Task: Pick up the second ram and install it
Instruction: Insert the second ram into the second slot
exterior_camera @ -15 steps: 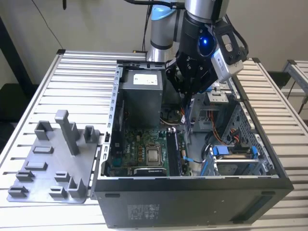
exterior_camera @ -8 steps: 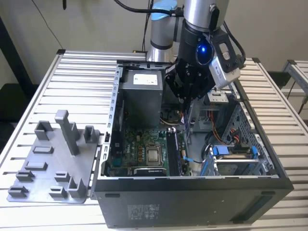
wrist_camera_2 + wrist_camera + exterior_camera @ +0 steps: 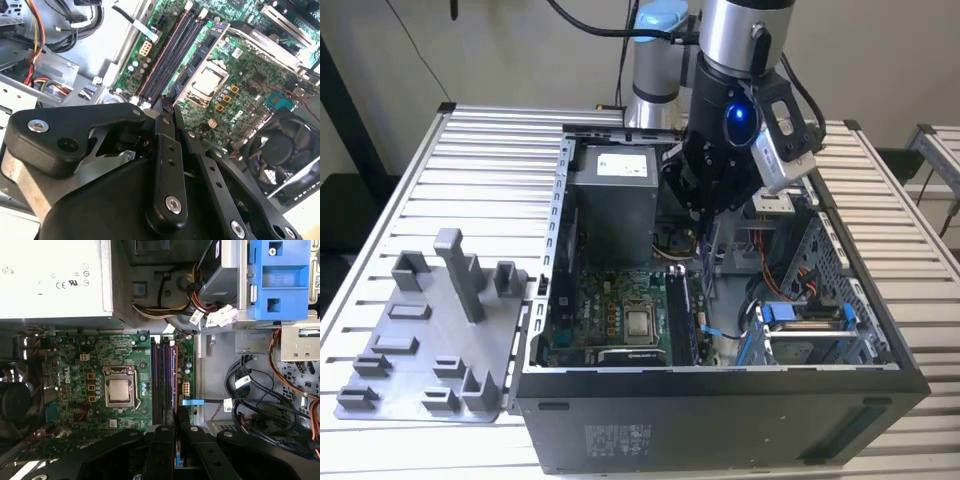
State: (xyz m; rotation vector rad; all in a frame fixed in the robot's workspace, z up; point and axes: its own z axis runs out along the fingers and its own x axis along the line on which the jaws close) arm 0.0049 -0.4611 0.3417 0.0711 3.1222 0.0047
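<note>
A slatted metal worktop (image 3: 410,190) carries an open computer case (image 3: 720,420) lying on its side. The robot arm (image 3: 740,40) reaches down into the case from the far side. On the exterior view's left, just beside the case, sits a grey plastic tray (image 3: 420,350) with upright posts.

Inside the case, the grey power supply (image 3: 615,200) lies at the far end and the green motherboard (image 3: 610,315) nearer. The square silver processor (image 3: 641,323) sits in its socket. The dark memory slots (image 3: 162,375) run just to the exterior view's right of it.

The hand (image 3: 705,215) hangs over the far end of those slots. Its fingers (image 3: 162,450) are drawn narrow onto the second ram (image 3: 706,255), which stands on edge in line with the slots. I cannot tell whether it touches them.
</note>
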